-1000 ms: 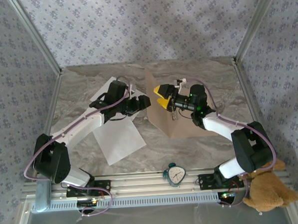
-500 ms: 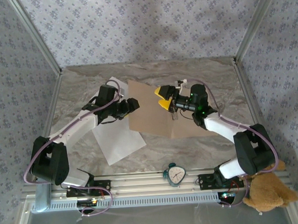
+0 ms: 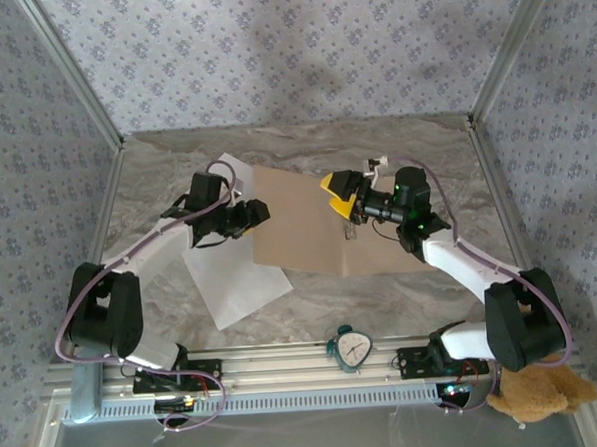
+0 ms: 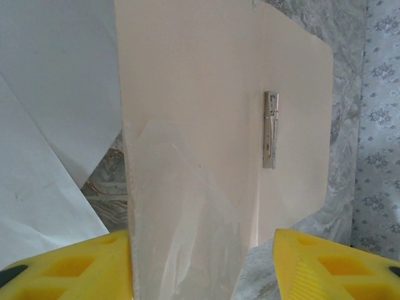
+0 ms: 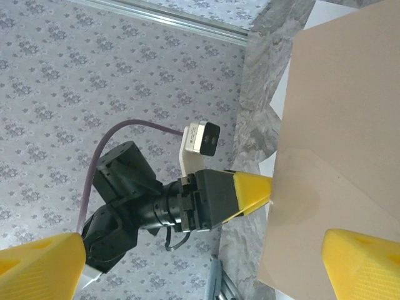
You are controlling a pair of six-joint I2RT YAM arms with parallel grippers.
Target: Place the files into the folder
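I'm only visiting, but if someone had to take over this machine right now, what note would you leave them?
Left gripper: fingers apart, straddling the left edge of the folder, not clamped.
Right gripper: fingers wide open, holding nothing, above the folder near its metal clip.
The folder lies open on the table, inside facing up.
Files: two white sheets on the table left of the folder, one farther, one nearer; neither is inside.
Done: folder opened. Left to do: lay both sheets in the folder.
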